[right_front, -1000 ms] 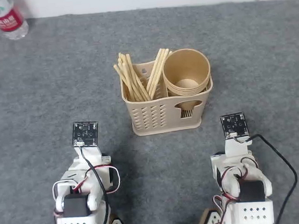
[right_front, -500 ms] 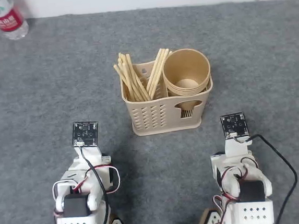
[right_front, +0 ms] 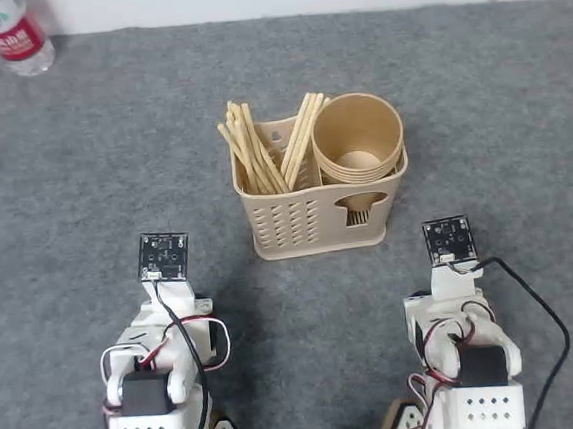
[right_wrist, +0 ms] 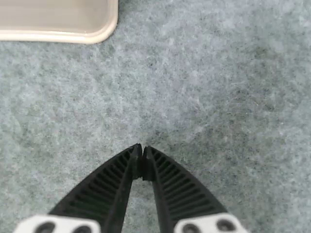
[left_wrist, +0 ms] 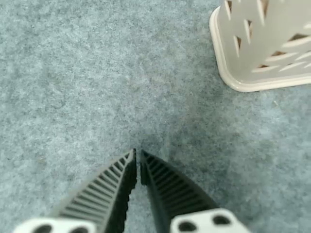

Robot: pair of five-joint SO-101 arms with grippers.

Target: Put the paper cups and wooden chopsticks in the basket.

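A beige slotted basket [right_front: 312, 217] stands mid-table. Stacked paper cups [right_front: 357, 138] fill its right compartment, and several wooden chopsticks [right_front: 273, 147] lean upright in its left one. Both arms sit folded back at the near edge of the table. My left gripper [left_wrist: 137, 156] is shut with nothing in it, over bare carpet, with the basket [left_wrist: 265, 43] corner a short way off. My right gripper [right_wrist: 142, 148] is shut and empty too, over carpet, with the basket base [right_wrist: 63, 22] ahead of it.
A plastic bottle with a red label [right_front: 10, 33] lies at the far left corner. Grey carpet [right_front: 91, 161] covers the table all round the basket. The arm bases [right_front: 161, 386] [right_front: 465, 359] stand at the near edge.
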